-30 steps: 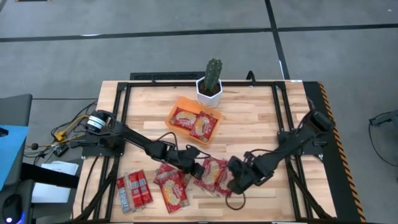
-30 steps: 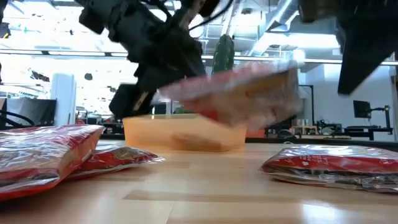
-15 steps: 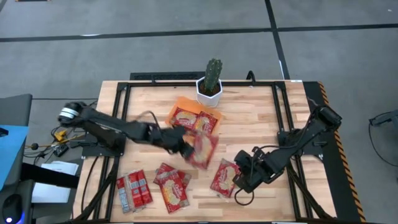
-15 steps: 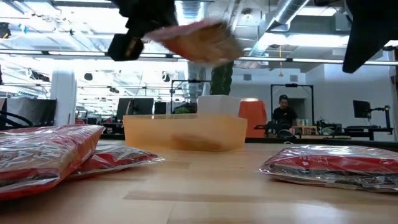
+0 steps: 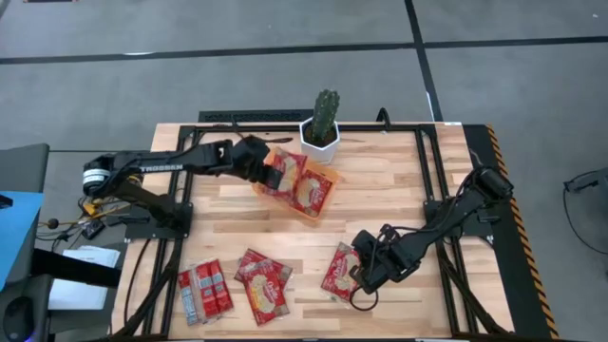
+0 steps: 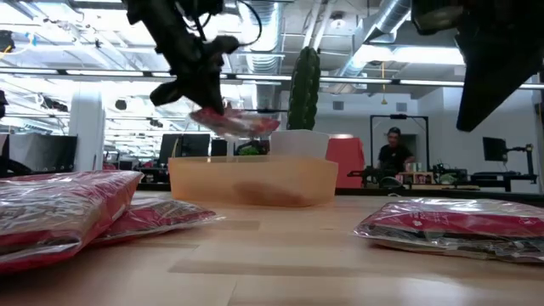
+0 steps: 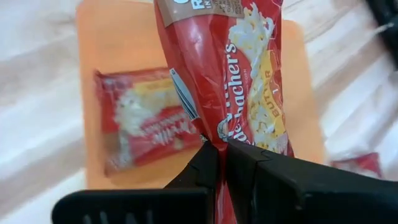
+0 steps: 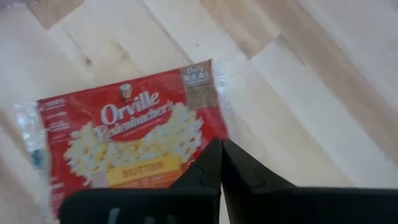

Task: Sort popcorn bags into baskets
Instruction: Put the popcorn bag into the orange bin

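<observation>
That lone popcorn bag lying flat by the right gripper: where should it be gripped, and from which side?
Probably by a short sealed end. The bag lies flat on the table, so its broad face gives the fingers nothing to close across. The right gripper, fingers shut, sits just beside it, so I'd open and come down from above onto the thin end seam, nipping the edge.

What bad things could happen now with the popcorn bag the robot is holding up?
1. The left pincer pinches the popcorn bag only at one edge, hanging over the orange basket. It might slip out early, or land half over the rim.
2. The cactus pot stands right beside the basket, so the arm might bump it.
3. The right pincer is shut, empty, just above another bag on the table; pushing down could shove that bag away.
</observation>
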